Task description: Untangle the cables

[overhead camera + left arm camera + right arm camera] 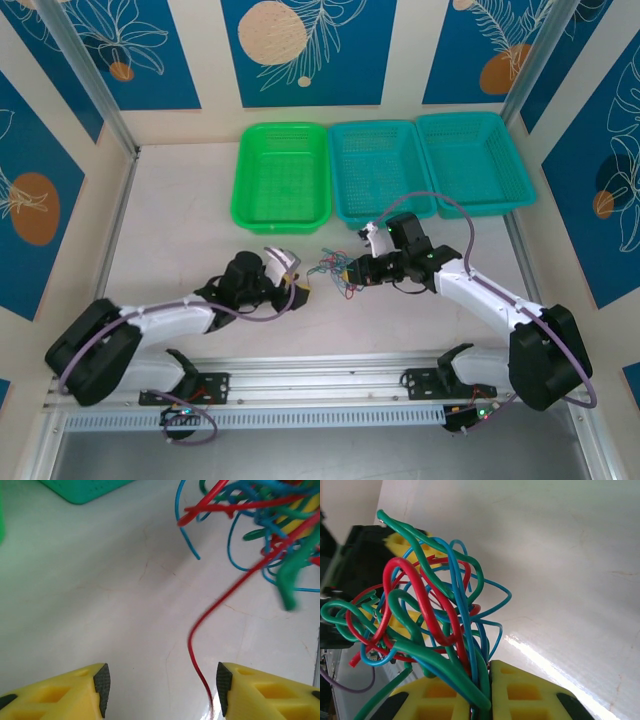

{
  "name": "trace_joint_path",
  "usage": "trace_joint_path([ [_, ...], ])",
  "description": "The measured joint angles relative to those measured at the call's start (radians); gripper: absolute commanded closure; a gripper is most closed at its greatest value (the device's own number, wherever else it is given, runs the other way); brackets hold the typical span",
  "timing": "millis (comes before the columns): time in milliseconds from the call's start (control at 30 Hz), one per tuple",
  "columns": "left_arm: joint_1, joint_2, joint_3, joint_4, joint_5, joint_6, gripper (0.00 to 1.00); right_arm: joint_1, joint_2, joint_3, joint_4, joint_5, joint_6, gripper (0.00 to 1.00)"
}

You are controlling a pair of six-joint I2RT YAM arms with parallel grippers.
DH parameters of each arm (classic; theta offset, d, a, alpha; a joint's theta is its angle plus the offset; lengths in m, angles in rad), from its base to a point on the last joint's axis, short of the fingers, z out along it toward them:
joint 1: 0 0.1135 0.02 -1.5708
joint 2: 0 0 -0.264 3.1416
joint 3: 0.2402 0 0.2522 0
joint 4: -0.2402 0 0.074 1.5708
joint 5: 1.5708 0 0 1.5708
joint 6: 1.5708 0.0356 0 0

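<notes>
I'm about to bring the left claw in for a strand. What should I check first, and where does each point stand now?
1. Right claw shut on the cable bundle: ok.
2. Left claw open, with nothing pinched: ok.
3. A loose strand to go for: ok. A red cable trails from the bundle down between the left claw's fingers, close to one pad.
4. That red cable free of loops inside the bundle: cannot tell, the tangle is too dense.
5. Room to pull sideways: ok. The green basket and its neighbours stand apart at the far edge.
</notes>
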Motion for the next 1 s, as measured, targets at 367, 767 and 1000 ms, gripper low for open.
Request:
trace_joint_path([
  [367,-0.008,0.148,0.051,0.240,-0.027,-0.069,1.00,0.000,-0.008,-0.005,-0.006,-0.006,0.011,0.89],
  [767,-0.042,-0.108,0.050,-0.022,-0.256,-0.111,1.00,-0.069,-0.040,-0.089,0.023,0.196,0.239,0.87],
  [1000,0.022,-0.360,-0.013,-0.229,-0.416,-0.205,1.00,-0.117,-0.060,-0.121,-0.015,0.280,0.342,0.81],
])
